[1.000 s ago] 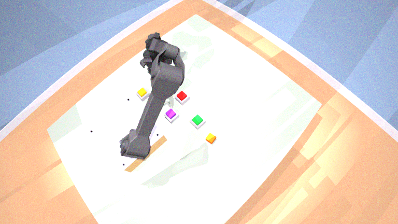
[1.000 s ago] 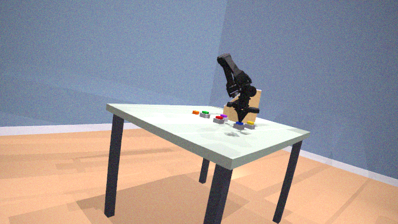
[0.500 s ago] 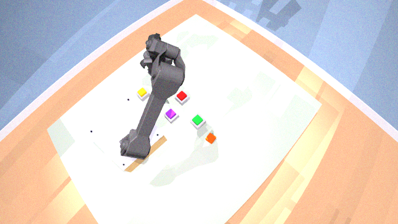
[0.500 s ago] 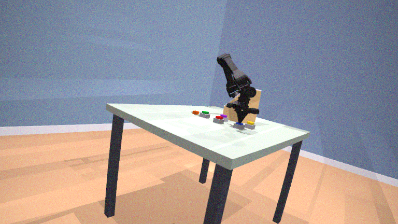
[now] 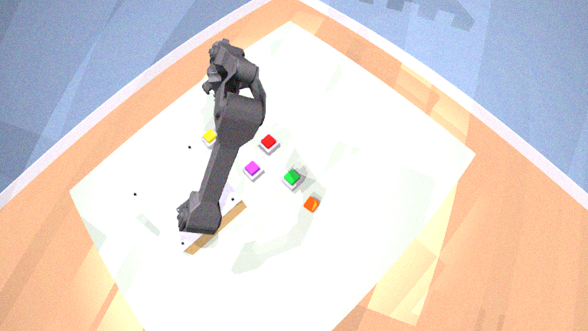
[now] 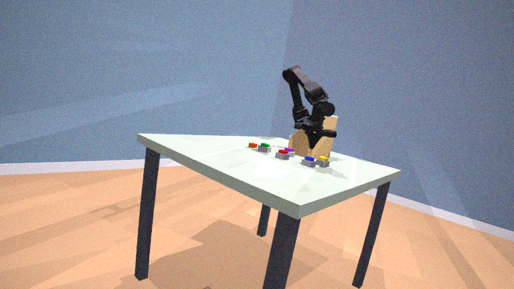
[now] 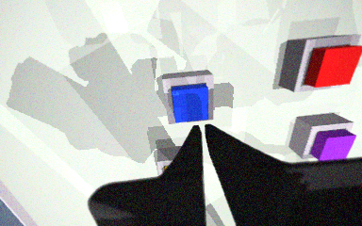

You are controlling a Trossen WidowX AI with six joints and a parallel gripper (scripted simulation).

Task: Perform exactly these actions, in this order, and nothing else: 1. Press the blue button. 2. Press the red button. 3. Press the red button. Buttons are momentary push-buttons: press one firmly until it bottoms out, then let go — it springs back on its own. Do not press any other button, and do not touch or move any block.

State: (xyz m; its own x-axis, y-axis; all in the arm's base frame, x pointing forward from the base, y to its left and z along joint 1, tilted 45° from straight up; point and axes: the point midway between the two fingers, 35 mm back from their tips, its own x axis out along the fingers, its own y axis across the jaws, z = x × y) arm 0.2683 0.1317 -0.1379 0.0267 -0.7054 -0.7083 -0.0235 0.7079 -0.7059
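The blue button (image 6: 309, 158) (image 7: 189, 103) sits on a grey base, its cap standing up; in the top view the arm hides it. My gripper (image 6: 312, 148) (image 7: 202, 130) is shut and empty. Its tips are in the air above the table, clear of the blue button, and in the wrist view they appear just below that button's near edge. The red button (image 5: 268, 141) (image 6: 283, 152) (image 7: 334, 66) stands to the right of the blue one in the wrist view, its cap raised and nothing touching it.
A purple button (image 5: 252, 168) (image 6: 289, 150) (image 7: 334, 145), a yellow button (image 5: 210, 136) (image 6: 323, 158) and a green button (image 5: 292, 176) (image 6: 264, 144) stand nearby. An orange block (image 5: 311, 204) (image 6: 252, 144) lies beyond the green button. The arm's wooden base stands behind them.
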